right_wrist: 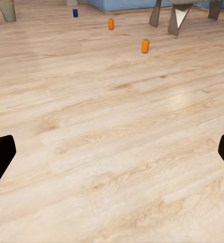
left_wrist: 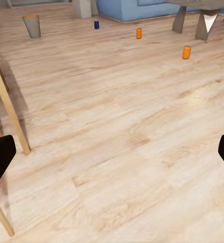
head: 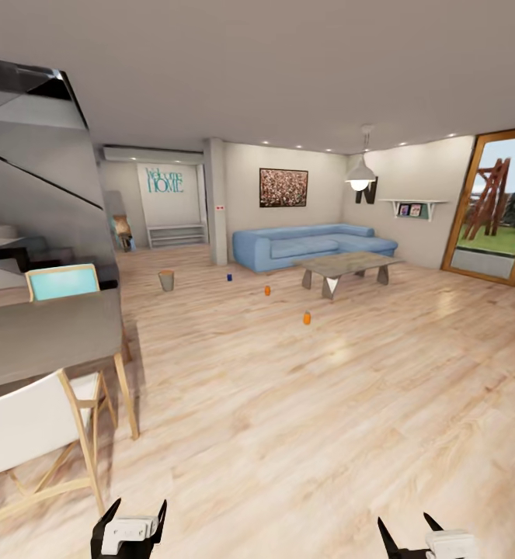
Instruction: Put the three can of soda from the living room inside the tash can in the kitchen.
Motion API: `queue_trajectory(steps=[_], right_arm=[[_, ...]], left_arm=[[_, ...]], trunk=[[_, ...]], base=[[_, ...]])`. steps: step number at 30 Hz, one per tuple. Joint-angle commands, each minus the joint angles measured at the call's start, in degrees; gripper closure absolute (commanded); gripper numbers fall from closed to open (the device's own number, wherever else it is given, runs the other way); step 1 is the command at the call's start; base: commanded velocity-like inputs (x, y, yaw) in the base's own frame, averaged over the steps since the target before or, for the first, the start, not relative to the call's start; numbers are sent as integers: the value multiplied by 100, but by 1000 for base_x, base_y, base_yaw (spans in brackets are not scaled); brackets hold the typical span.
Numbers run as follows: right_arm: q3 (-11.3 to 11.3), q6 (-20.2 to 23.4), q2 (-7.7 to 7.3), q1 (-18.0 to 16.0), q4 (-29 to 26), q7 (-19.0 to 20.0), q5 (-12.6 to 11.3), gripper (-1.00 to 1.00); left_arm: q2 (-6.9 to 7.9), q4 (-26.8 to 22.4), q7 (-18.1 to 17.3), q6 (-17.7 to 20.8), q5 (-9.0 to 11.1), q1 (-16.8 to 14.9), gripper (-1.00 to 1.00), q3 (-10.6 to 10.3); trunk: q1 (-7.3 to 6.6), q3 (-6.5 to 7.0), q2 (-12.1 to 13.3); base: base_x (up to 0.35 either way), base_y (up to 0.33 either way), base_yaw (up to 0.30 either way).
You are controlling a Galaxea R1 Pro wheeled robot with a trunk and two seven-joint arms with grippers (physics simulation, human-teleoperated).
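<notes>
— Where are the cans?
— Two orange cans (head: 307,317) (head: 267,290) stand on the floor at twelve o'clock, near the table (head: 349,266); a blue one (head: 229,276) beyond. Bin (head: 166,280) at eleven.
— Progress?
— Nothing binned. Both grippers (head: 130,528) (head: 426,536) have their fingers spread, empty.

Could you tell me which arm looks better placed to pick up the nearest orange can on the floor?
Right, tentatively. The nearest orange can stands right of centre in the head view, nearer the right gripper side than the left gripper. Both grippers are open and empty; the can is still far off.
</notes>
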Motion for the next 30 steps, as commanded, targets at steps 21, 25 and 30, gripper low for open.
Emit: queue_trajectory(steps=[21,25,30], right_arm=[[0,-3,0,0,0,0,6,-100],[-3,-2,0,0,0,0,6,-100],[-4,-3,0,0,0,0,6,-100]], left_arm=[[0,-5,2,-3,-1,-1,-100,0],[0,-5,0,-3,0,1,-100,0],[0,-5,-2,-3,0,3,-100,0]], trunk=[[0,0,0],[0,0,0],[0,0,0]], base=[[323,0,50],[323,0,0],[323,0,0]])
